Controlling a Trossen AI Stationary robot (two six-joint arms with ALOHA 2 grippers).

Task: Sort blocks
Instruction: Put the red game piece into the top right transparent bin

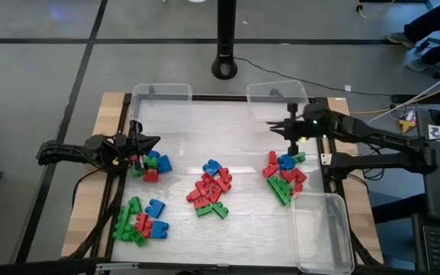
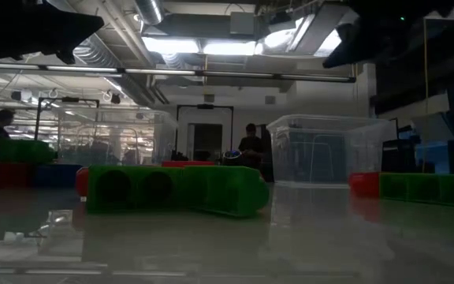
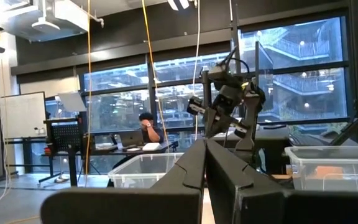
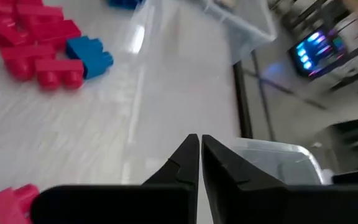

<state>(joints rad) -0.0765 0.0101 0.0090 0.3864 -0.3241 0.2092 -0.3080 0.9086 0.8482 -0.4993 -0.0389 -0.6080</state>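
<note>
Blocks (image 1: 212, 187): I counted four red, green and blue heaps spread across the counter (image 1: 205, 149). Left pincer (image 1: 153, 142), pressed together, empty, hovered at left; right pincer (image 1: 275, 127), likewise, far right.

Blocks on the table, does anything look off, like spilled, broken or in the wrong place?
Nothing looks damaged or spilled. The blocks lie in four loose, mixed-colour piles on the table, unsorted. All three clear bins look empty. Both the left gripper and right gripper are shut, holding nothing.
</note>
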